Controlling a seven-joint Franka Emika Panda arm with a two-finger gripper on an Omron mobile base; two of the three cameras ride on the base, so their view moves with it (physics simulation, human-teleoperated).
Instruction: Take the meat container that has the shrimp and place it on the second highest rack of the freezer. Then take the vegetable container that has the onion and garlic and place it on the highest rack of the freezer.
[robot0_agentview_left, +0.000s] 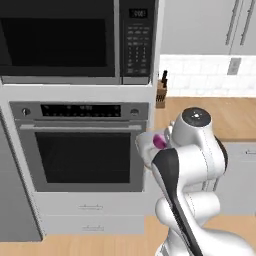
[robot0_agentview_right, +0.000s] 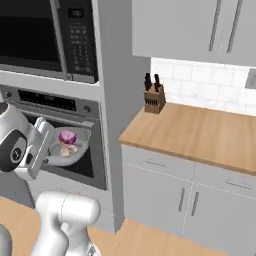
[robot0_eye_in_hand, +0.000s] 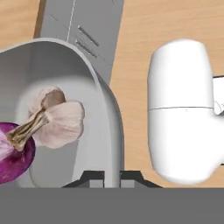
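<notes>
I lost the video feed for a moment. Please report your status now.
Gripper shut on rim of container. Onion and garlic inside, carried in front of oven. Nothing in the way; freezer not visible.

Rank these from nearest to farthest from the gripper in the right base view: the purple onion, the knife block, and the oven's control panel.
1. Purple onion: in the white container that the gripper holds by its rim, in front of the oven.
2. Oven's control panel: just above the container, on the oven front.
3. Knife block: far right, on the wooden counter by the backsplash.
</notes>
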